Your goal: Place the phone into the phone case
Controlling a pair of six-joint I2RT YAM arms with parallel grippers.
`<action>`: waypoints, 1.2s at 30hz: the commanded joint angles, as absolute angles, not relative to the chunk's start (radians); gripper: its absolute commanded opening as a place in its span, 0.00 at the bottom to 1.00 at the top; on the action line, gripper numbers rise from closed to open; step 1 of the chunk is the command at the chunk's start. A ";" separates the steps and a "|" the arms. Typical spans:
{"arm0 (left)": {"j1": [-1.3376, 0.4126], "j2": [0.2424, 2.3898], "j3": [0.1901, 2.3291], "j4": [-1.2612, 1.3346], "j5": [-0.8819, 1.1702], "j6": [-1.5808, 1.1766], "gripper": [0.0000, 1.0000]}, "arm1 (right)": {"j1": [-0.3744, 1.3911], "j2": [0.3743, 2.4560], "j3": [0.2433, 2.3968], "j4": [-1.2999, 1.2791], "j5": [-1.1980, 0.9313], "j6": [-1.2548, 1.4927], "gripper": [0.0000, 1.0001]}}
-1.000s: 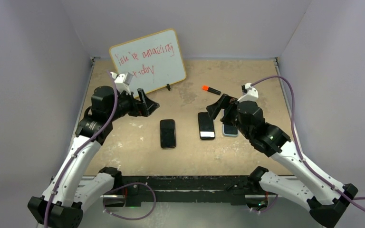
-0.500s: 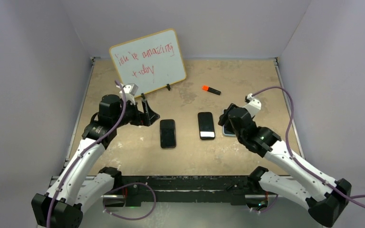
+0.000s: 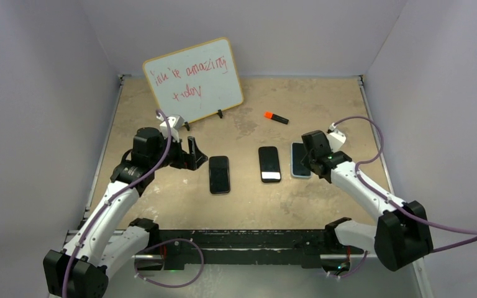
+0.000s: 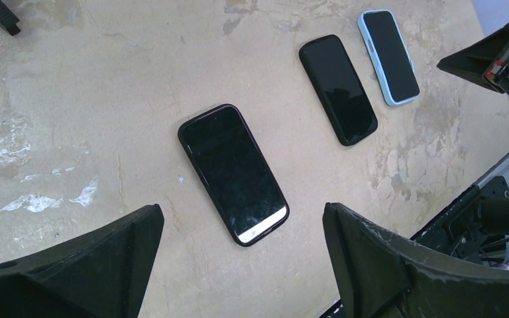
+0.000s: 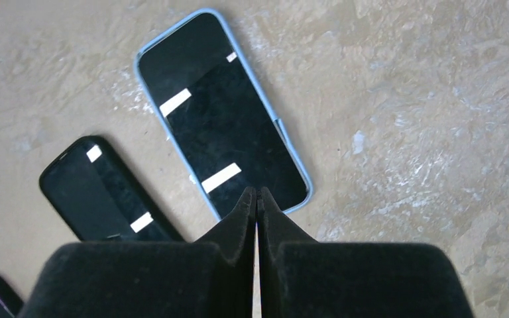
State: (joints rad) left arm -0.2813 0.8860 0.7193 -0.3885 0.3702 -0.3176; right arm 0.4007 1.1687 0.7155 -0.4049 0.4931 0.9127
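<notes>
A light-blue phone case (image 3: 293,161) lies flat right of centre, and a glossy black phone (image 5: 222,112) fills its frame. My right gripper (image 5: 257,192) is shut and empty, its tips hovering over the case's near end; from above it (image 3: 312,162) sits at the case's right edge. My left gripper (image 3: 195,155) is wide open and empty, just left of a black phone with a dark rim (image 3: 219,174). That phone (image 4: 233,173) lies ahead of and between the left fingers (image 4: 106,265). A third black handset (image 3: 269,164) rests between the other two.
A whiteboard (image 3: 194,81) with red writing stands propped at the back left. An orange marker (image 3: 276,117) lies behind the phones. The table's near edge has a black rail (image 3: 248,239), also seen in the left wrist view (image 4: 497,199).
The right gripper has closed and come down toward the blue case, moving a little to the right. The left gripper stayed open and slid nearer to the left phone.
</notes>
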 commanded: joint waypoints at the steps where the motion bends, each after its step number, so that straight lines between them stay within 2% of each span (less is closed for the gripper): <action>1: -0.275 0.888 0.718 -0.362 0.372 -0.283 0.95 | 0.327 1.202 0.725 -0.368 0.454 0.880 0.00; 11: -0.275 0.888 0.720 -0.369 0.362 -0.280 0.96 | 0.273 1.239 0.699 -0.348 0.375 0.907 0.00; 20: -0.275 0.899 0.722 -0.371 0.352 -0.279 0.96 | 0.269 1.306 0.549 -0.261 0.301 0.987 0.00; 23: -0.275 0.907 0.724 -0.376 0.344 -0.279 0.96 | 0.269 1.349 0.563 -0.299 0.296 1.003 0.00; 30: -0.275 0.911 0.727 -0.382 0.338 -0.279 0.96 | 0.269 1.217 0.651 -0.344 0.320 0.934 0.00; 35: -0.275 0.914 0.742 -0.388 0.348 -0.274 0.96 | 0.270 1.148 0.730 -0.317 0.189 0.789 0.00; 36: -0.275 0.916 0.750 -0.392 0.354 -0.271 0.96 | 0.269 1.137 0.750 -0.310 0.148 0.763 0.03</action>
State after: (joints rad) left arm -0.2813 0.9127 0.7193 -0.3904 0.3470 -0.2943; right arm 0.2726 1.1931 0.6487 -0.3168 0.2733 0.8967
